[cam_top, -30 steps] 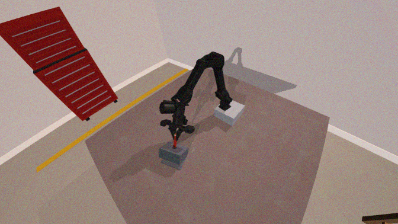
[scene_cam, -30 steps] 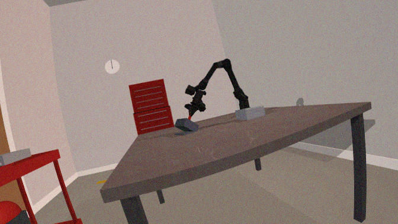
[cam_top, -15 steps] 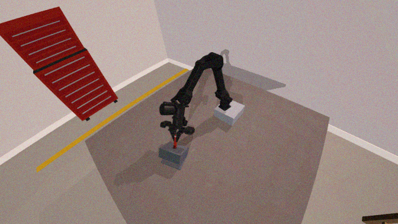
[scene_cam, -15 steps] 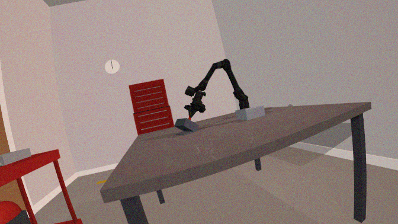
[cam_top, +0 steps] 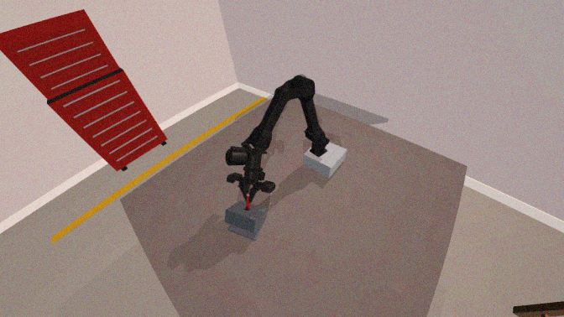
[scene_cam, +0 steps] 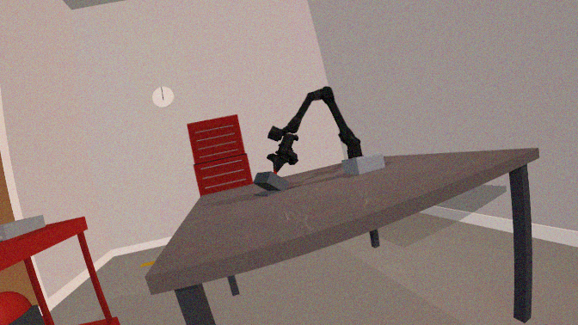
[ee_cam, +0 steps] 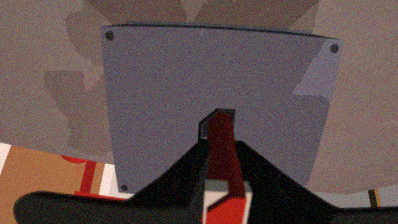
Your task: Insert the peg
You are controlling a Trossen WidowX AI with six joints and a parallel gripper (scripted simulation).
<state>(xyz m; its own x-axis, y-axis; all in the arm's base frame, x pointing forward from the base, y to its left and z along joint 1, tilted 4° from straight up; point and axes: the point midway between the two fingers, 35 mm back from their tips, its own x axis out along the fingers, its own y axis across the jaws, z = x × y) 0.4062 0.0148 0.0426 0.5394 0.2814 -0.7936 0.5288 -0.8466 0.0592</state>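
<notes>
A red peg [cam_top: 248,204] [scene_cam: 275,173] [ee_cam: 221,145] with a pale edge at its top end stands upright or nearly so over the sloped blue-grey panel [cam_top: 240,219] [scene_cam: 266,180] [ee_cam: 160,90]. My gripper [cam_top: 248,198] [ee_cam: 220,148] is shut on the peg, close above the panel face. In the wrist view the peg's lower end overlaps the right part of the angular hole [ee_cam: 203,131], and a gap shows on the left. The lower end appears at or just inside the hole; its depth is hidden.
The panel block rests on the brown table [cam_top: 357,235] [scene_cam: 344,206]. The arm's white base block [cam_top: 331,161] [scene_cam: 370,164] stands behind it. A red cabinet [cam_top: 84,84] [scene_cam: 221,155] stands beyond the table, and a red cart [scene_cam: 56,236] is off to the left in the exterior view.
</notes>
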